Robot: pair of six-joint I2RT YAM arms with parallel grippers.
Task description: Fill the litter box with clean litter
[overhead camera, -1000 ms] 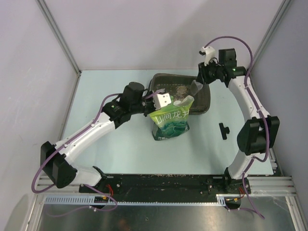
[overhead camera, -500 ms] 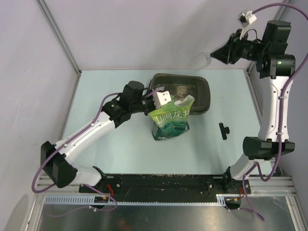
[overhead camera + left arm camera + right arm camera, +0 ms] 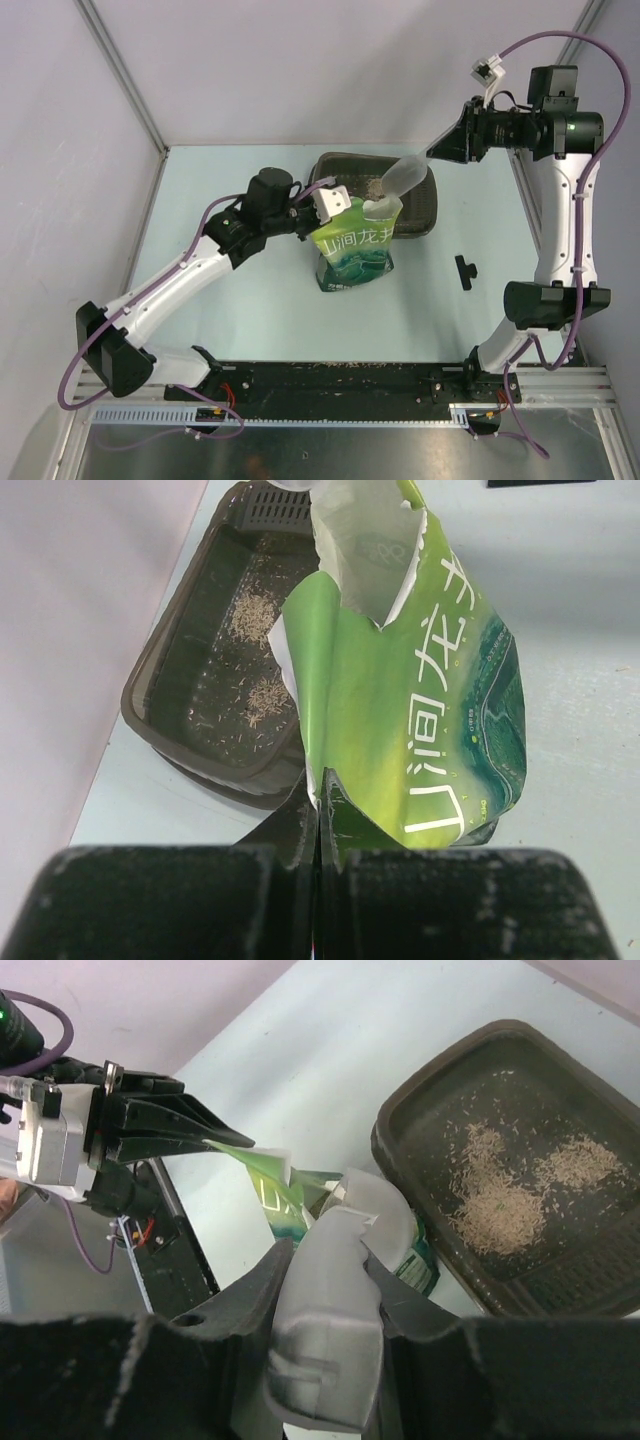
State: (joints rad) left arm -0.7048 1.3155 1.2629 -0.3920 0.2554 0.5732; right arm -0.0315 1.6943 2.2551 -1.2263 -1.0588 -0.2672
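The litter box (image 3: 428, 214) sits at the table's back centre, with thin patches of tan clean litter (image 3: 374, 186) on its floor. It also shows in the left wrist view (image 3: 160, 670) and the right wrist view (image 3: 430, 1095), as does the litter (image 3: 254, 614) (image 3: 497, 1208). A green printed bag (image 3: 354, 252) stands upright against the box's near rim, its mouth torn open. My left gripper (image 3: 347, 206) (image 3: 320, 782) is shut on the bag's top edge (image 3: 420, 710). My right gripper (image 3: 437, 154) (image 3: 335, 1262) is shut on a clear plastic scoop (image 3: 404, 177) (image 3: 336, 1305), held above the box beside the bag's mouth.
A small black part (image 3: 465, 270) lies on the table to the right of the bag. Grey walls close the back and both sides. A black rail (image 3: 340, 385) runs along the near edge by the arm bases.
The right arm swung up and away to the back right with the scoop, then came back down toward the bag's mouth. The left gripper kept its hold on the bag.
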